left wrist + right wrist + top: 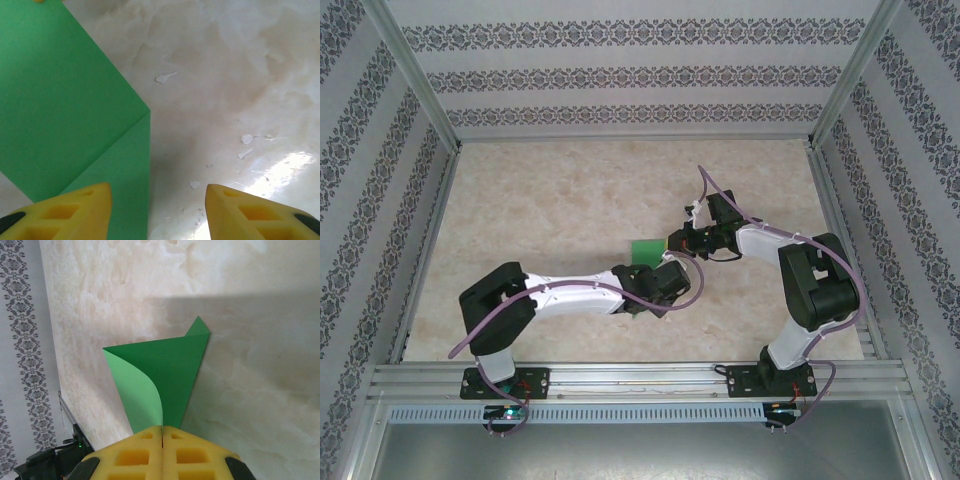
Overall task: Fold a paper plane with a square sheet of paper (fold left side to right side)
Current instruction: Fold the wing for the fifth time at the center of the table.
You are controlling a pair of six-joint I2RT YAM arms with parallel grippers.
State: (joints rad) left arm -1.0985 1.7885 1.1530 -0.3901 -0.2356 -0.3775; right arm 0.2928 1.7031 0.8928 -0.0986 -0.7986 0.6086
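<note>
The right gripper (162,432) is clenched, its yellow fingers pressed flat together on the near corner of the square sheet of paper (170,370). From that pinch the bright green sheet fans away over the table (260,405). A paler flap curls along its left side, the darker face spreads to the right, and a small point sticks up at the far tip. The sheet throws a broad shadow onto the marbled surface beside it.

The left gripper (157,215) is released — its two yellow fingers stand apart with bare table between them. Its left-hand finger hangs over the green paper, which here shows a straight diagonal crease and a straight edge running down toward the gap. Whether that finger touches the paper cannot be told. Pale flecks (166,77) dot the tabletop ahead of the fingers, and a bright glare lies near the other one.

From above, the sheet lies near the middle of the table, between the two wrists. The left arm's wrist covers the sheet's near part, and the right arm comes in from the right side. Patterned walls (620,80) close in the table on three sides, and an aluminium rail (640,378) carries both bases along the near edge.
</note>
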